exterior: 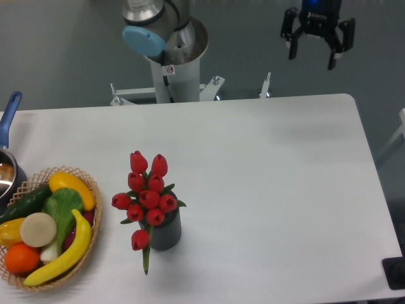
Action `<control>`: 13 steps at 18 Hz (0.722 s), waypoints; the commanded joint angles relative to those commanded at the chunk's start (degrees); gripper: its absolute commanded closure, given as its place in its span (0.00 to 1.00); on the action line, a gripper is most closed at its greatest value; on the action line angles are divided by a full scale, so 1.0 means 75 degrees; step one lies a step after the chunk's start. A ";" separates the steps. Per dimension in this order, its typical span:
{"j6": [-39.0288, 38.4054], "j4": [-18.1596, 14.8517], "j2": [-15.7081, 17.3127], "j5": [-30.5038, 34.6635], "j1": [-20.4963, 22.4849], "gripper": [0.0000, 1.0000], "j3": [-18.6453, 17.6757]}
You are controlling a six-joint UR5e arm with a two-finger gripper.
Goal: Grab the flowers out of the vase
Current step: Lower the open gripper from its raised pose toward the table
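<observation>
flowers [147, 197] in vase [166, 231], tool [312, 56] spread wide, well apart

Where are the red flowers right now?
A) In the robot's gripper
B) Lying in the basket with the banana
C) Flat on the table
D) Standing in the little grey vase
D. The flowers stand in the vase on the table, beside the basket, while the gripper hangs open and empty far off beyond the table's back edge.
</observation>
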 joint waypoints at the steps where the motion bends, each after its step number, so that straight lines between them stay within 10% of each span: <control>1: -0.0200 0.0152 -0.0035 -0.0036 -0.0094 0.00 0.0012; 13: -0.2967 0.1290 -0.0563 -0.0036 -0.1161 0.00 0.0012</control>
